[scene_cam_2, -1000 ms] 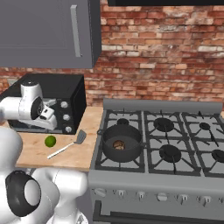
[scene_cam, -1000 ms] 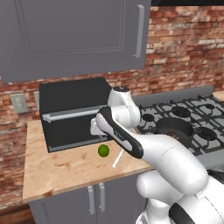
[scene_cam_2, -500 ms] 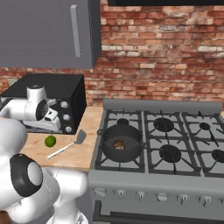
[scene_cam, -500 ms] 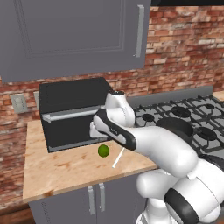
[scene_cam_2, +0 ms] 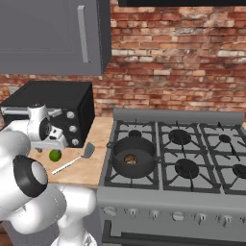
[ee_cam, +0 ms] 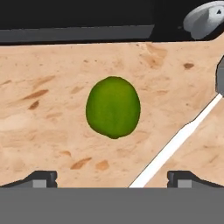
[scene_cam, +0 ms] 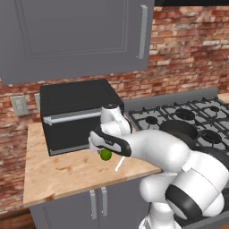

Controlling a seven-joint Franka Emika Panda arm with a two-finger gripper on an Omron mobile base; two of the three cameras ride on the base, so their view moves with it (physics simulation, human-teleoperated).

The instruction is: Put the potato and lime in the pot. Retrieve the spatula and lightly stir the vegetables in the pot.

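The lime (ee_cam: 113,107) lies on the wooden counter (ee_cam: 39,122), just in front of the black toaster oven. My gripper (ee_cam: 112,178) hangs open above it, fingertips (ee_cam: 41,178) wide apart on either side and touching nothing. From the base views, the gripper (scene_cam: 102,148) sits right over the lime (scene_cam: 106,154) (scene_cam_2: 55,155). The spatula (scene_cam_2: 77,158) lies beside the lime, its pale handle (ee_cam: 175,144) running diagonally and its grey head toward the stove. The dark pot (scene_cam_2: 133,154) stands on the front left burner with the brown potato (scene_cam_2: 130,159) inside.
The black toaster oven (scene_cam: 76,112) stands at the back of the counter, close behind my hand, its knob (ee_cam: 203,13) in the hand view. A gas stove (scene_cam_2: 192,153) is to the right. Grey cabinets (scene_cam: 76,36) hang overhead.
The hand has come down from in front of the toaster oven toward the lime. Lime, spatula and pot have not moved, and the jaws stay open.
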